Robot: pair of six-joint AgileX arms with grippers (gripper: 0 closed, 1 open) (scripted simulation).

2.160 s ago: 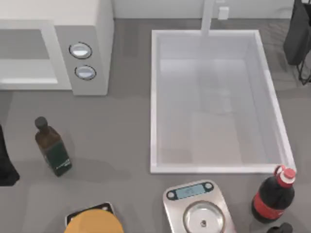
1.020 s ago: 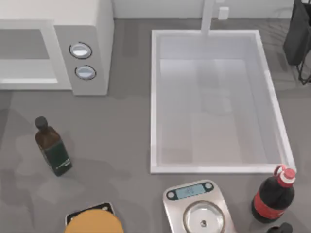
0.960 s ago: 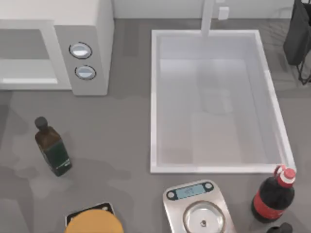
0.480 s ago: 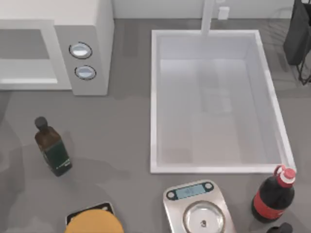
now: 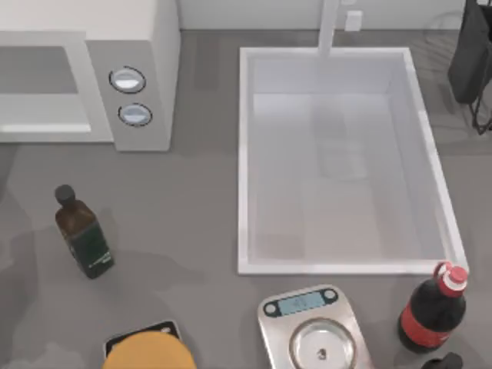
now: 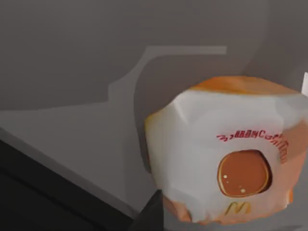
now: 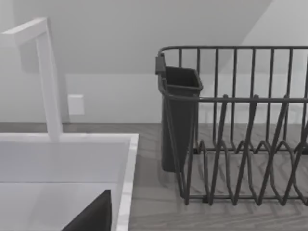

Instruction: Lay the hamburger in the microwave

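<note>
Open room: bare grey bench [image 5: 192, 200] between microwave [image 5: 131, 46] and sink [image 5: 244, 154].
Left end effector: opening cannot be told; hamburger [image 6: 226, 149] wrapped, close before it.

Overhead view down — wrist cameras low, close

Seen of the left gripper [image 6: 153, 214] in the left wrist view: a narrow, near-black wedge with flat faces and a straight slanted edge, tapering to a blunt point, matte in finish and slightly paler along one side. Seen of the right gripper [image 7: 92, 215] in the right wrist view: a broader wedge of the same dark charcoal, triangular in outline, with one long sloping edge and one upright edge, smooth and even in tone. Too little in view to tell more of either.
</note>
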